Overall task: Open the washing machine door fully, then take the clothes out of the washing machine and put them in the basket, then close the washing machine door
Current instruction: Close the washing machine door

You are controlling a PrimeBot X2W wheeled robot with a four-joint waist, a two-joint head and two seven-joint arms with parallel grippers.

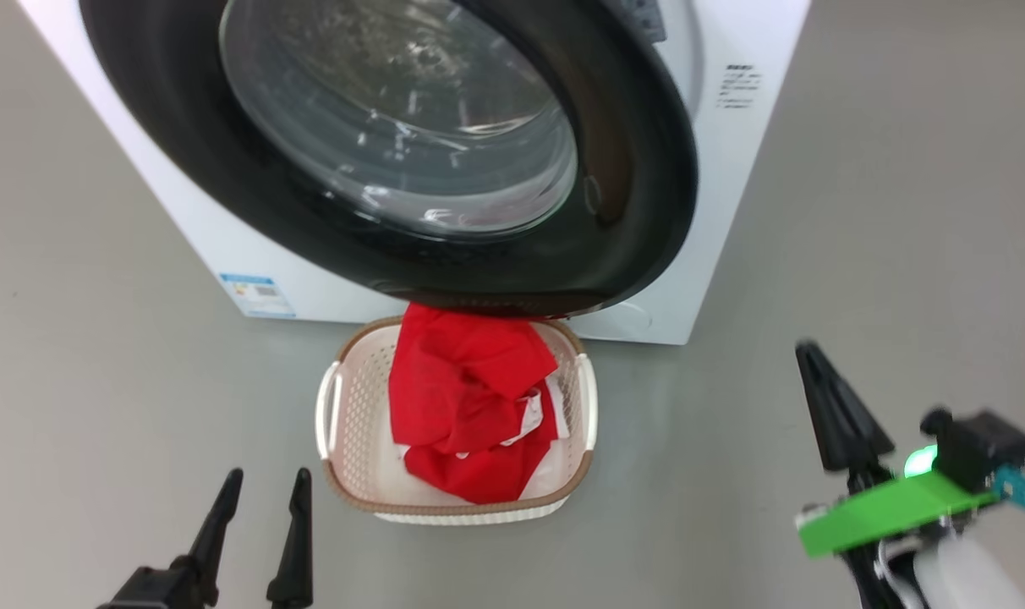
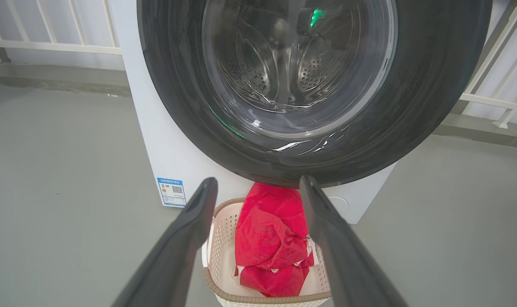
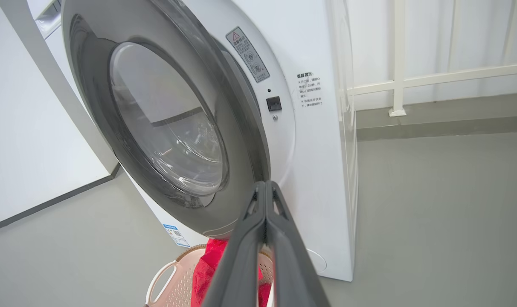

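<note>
Below the ajar black-rimmed glass door [image 1: 639, 178], red clothes [image 1: 466, 397] lay in the cream perforated basket [image 1: 337, 489]. Left gripper [image 1: 267, 482] held fingers apart, right gripper [image 3: 265, 189] fingers together, empty; a glancing push could leave the door unlatched.

Bright, even diffuse light; faint soft shadows on floor [image 1: 859, 211]. Glare streaks on door [image 1: 411, 135] glass. Right gripper [image 1: 808, 350] slightly blurred, head view. Wrist views bow at edges.

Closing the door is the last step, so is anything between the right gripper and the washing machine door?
Nothing visible: the right gripper, jaws shut, points at the washing machine door rim with open air between. The clothes sit lower, in the basket.
</note>
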